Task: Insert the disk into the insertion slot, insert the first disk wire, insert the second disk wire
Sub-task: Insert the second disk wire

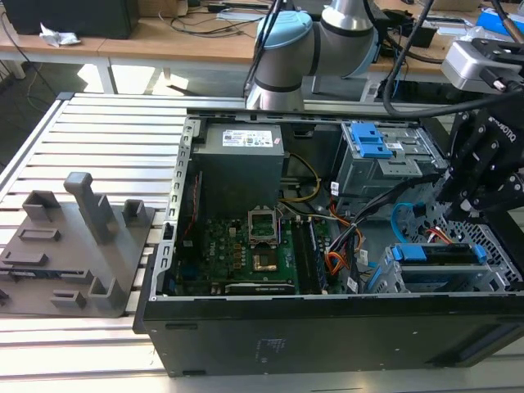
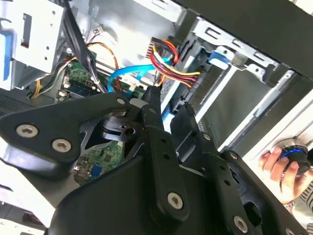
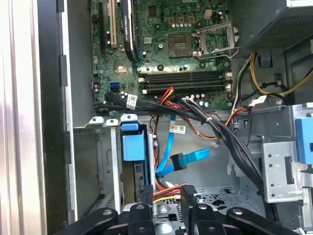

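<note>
The computer case point(image 1: 327, 327) lies open on the bench point(image 1: 106, 139). A fixture block point(image 1: 78, 246) stands on the bench at the exterior view's left. Inside the case, the power supply point(image 1: 241, 164) sits far and the motherboard point(image 1: 237, 250) near. A tall drive cage point(image 1: 393, 168) stands far, at the exterior view's right. Nearer on that side lies the insertion slot point(image 1: 446, 280), with the disk point(image 1: 438, 255) in it. In the first wrist view the second disk wire point(image 3: 170, 142) runs just beside the disk. In the second wrist view the first disk wire point(image 2: 168, 61) lies close by the slot.

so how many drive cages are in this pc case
2. A taller cage with a blue latch stands farther back, on the exterior view's right; a lower perforated cage holding a blue carrier sits nearer the front. More may be hidden.
</note>
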`<state>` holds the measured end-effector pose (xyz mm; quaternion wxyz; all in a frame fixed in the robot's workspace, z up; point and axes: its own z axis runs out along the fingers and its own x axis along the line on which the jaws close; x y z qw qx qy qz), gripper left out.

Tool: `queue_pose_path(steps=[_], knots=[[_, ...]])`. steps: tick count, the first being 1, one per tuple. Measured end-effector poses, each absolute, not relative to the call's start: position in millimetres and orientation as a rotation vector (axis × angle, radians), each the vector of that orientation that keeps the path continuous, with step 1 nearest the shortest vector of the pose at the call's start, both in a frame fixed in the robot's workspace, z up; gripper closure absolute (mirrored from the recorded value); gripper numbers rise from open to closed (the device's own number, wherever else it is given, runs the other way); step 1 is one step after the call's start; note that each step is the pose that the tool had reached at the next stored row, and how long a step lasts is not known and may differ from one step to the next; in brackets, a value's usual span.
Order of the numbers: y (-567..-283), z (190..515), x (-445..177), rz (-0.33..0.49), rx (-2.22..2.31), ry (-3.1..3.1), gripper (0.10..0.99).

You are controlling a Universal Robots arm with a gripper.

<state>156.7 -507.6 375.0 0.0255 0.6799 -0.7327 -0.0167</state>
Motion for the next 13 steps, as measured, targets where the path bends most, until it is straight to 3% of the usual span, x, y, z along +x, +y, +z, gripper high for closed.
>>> queue_pose_path(steps=[13], knots=[[-501, 371, 142, -0.048, 2.207, -2.161, 0.725]])
